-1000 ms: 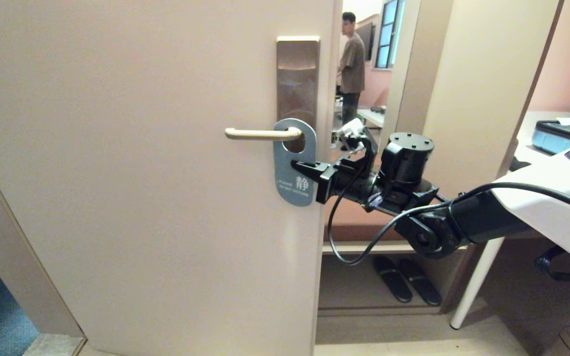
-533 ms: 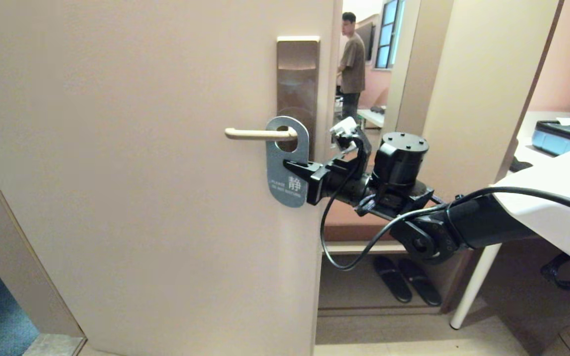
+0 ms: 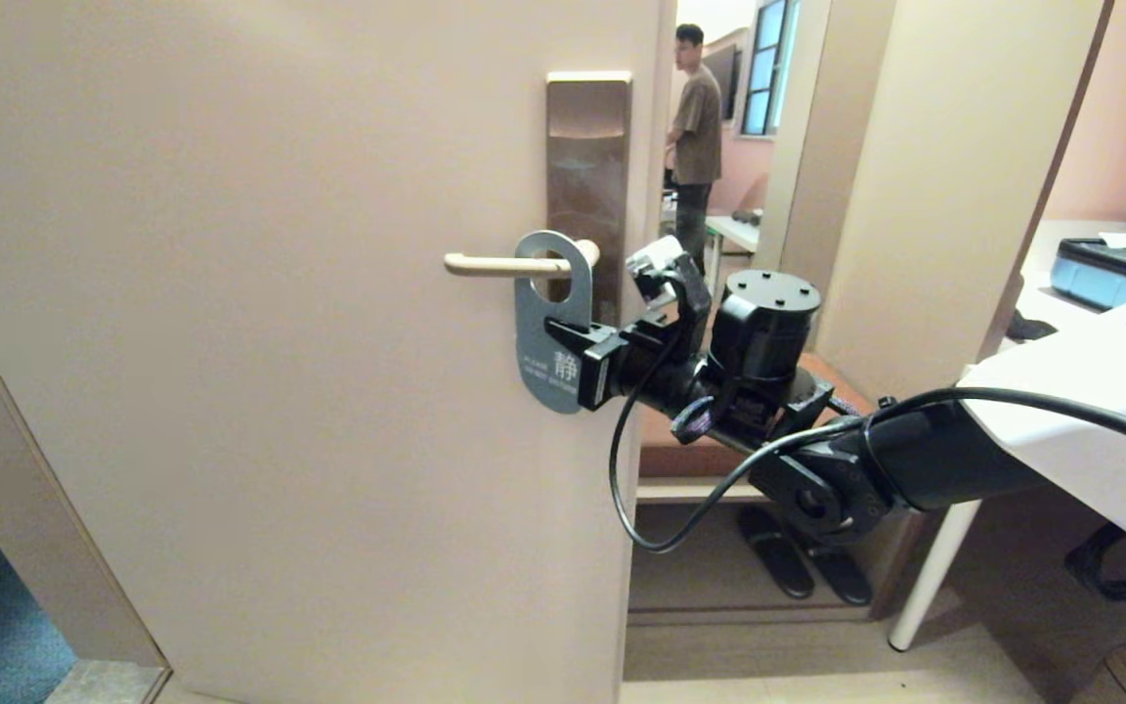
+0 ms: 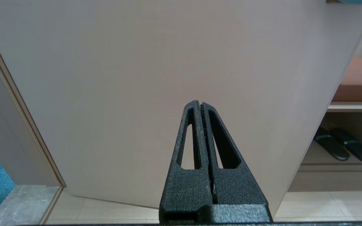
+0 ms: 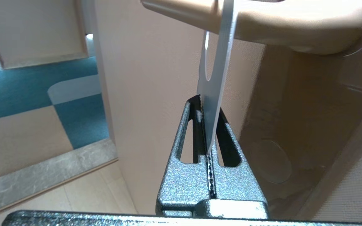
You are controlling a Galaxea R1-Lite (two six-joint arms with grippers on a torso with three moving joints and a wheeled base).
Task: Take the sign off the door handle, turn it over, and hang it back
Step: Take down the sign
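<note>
Sign [image 3: 545, 337] hangs partway along the door handle [image 3: 504, 263], clamped at its edge by the right hand [image 3: 573, 339]; the lever's free end lies toward the robot's left. The left hand [image 4: 201, 108] is parked, pressed together, below.

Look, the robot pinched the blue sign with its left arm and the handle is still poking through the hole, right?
Not quite. It is the right gripper pinching the sign, not the left; the head view shows that arm coming in from the right. The door handle does still pass through the sign's hole.
</note>
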